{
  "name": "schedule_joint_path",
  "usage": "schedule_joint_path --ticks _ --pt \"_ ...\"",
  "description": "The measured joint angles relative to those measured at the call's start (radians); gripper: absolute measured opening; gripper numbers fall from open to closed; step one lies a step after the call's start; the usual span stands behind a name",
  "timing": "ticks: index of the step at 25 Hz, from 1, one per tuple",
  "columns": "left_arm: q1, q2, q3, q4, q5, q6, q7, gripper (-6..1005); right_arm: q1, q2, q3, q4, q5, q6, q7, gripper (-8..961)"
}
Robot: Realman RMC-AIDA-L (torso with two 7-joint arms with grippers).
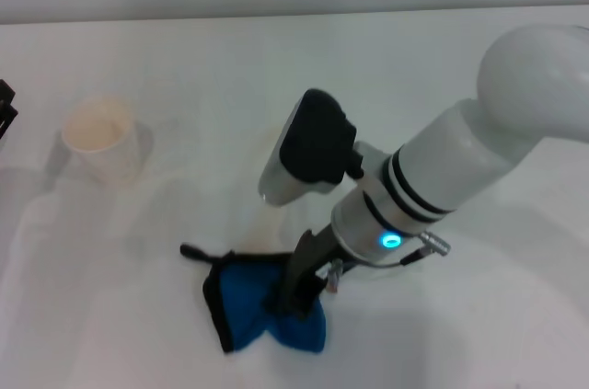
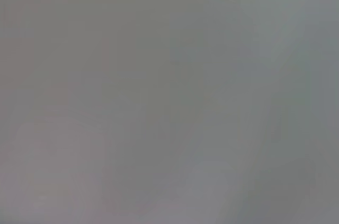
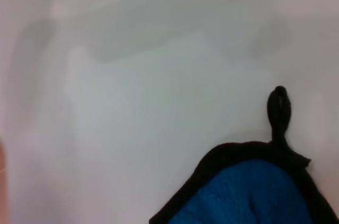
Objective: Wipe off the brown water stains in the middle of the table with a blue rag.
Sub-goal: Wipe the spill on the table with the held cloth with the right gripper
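The blue rag (image 1: pixel 267 311) lies bunched on the white table (image 1: pixel 442 58) near its front edge, with its black loop (image 1: pixel 195 251) pointing left. My right gripper (image 1: pixel 296 295) comes down from the right and is shut on the middle of the rag, pressing it to the table. The right wrist view shows the rag's black-edged corner (image 3: pixel 249 192) and loop (image 3: pixel 278 108) on bare white table. A faint brown stain shows just behind the rag in the head view. A black part of my left gripper (image 1: pixel 5 111) shows at the far left edge.
A cream paper cup (image 1: pixel 98 139) stands upright at the left, well apart from the rag. The table's far edge (image 1: pixel 276 17) runs along the back. The left wrist view shows only a plain grey surface.
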Motion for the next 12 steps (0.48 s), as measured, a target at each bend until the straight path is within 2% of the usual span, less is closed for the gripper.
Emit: schedule_joint_path --ticks 12 --pt "0.005 0.000 0.000 0.000 0.002 0.001 0.000 888 -0.007 -0.009 0.205 0.154 -0.012 0.179 0.001 73"
